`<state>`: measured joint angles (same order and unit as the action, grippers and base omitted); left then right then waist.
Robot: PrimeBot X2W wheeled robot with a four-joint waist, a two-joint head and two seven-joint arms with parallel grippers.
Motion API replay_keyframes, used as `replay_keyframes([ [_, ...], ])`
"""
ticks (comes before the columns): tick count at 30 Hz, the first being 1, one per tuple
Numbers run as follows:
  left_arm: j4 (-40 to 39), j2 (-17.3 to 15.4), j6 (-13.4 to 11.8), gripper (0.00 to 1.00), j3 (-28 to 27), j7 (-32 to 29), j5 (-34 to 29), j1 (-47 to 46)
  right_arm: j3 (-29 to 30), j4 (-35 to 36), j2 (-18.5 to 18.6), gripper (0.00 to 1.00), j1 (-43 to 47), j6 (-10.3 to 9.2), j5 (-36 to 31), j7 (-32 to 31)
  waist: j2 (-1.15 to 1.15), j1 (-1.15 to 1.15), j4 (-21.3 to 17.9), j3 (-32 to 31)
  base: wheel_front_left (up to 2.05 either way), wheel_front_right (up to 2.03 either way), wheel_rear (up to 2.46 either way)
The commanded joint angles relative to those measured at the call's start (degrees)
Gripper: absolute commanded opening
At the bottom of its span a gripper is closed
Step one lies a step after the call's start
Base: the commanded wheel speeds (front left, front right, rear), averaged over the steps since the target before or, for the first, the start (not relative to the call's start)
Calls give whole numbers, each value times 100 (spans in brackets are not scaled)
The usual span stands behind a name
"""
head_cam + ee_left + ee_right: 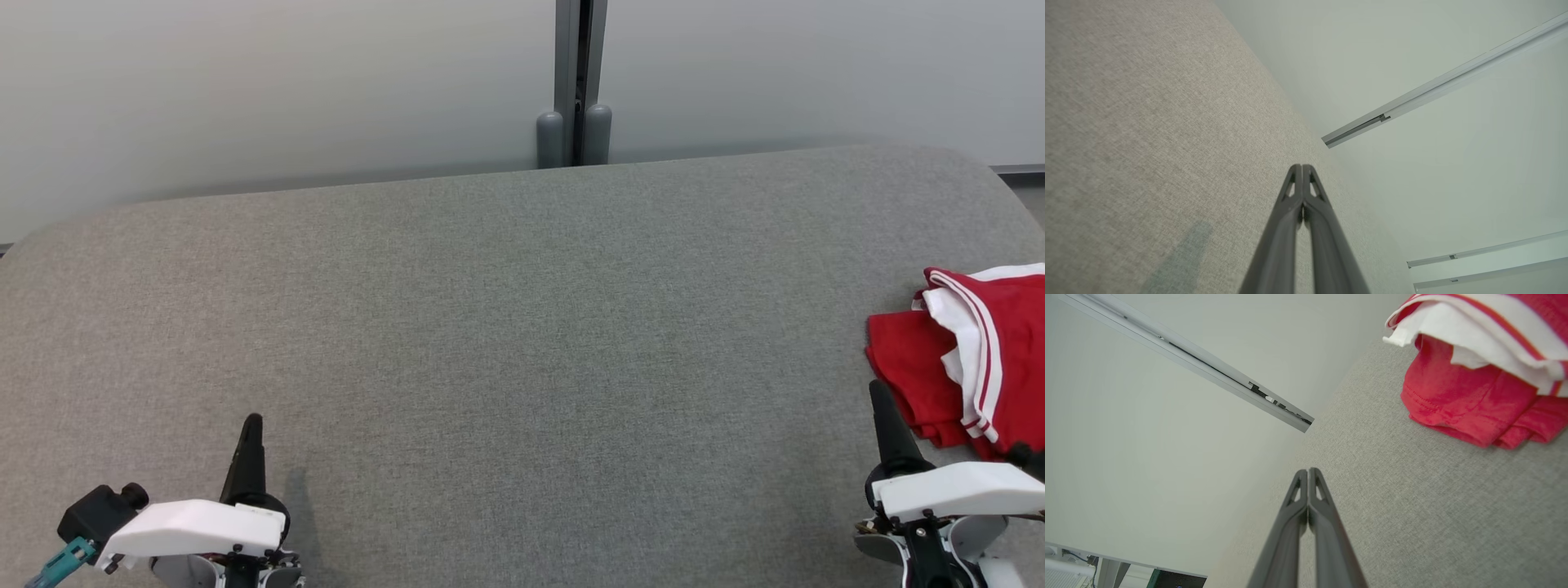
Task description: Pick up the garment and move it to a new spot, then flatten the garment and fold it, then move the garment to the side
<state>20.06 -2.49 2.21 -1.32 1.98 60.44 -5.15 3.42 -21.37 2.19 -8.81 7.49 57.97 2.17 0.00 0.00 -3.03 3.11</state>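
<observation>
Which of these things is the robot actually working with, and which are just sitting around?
Job: crumpled red garment with white striped trim; left claw, shut; right claw, shut.
Surroundings: grey fabric-covered table; grey metal post; pale wall panels.

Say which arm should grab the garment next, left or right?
Right, probably. The garment lies at the right of the table, just beyond the right claw; the left claw sits far across it. Both claws are shut, so it must open first.

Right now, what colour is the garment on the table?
Red, with white panels and thin red-and-white striped trim. The garment shows best in the right wrist view.
</observation>
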Motion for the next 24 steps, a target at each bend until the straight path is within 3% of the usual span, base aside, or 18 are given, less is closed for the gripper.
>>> replay_keyframes([
  [1, -100, -33, 65, 0, -56, -39, 158, -133, 36, 103, 53, 0, -7, 1, 184, -57, 0, 0, 7, -7, 0, 0, 0],
  [24, -316, -41, 262, 0, -257, -383, 1418, -147, 152, 382, 71, 0, 108, 1, 1540, -401, 0, 0, 110, -106, 0, 0, 0],
])
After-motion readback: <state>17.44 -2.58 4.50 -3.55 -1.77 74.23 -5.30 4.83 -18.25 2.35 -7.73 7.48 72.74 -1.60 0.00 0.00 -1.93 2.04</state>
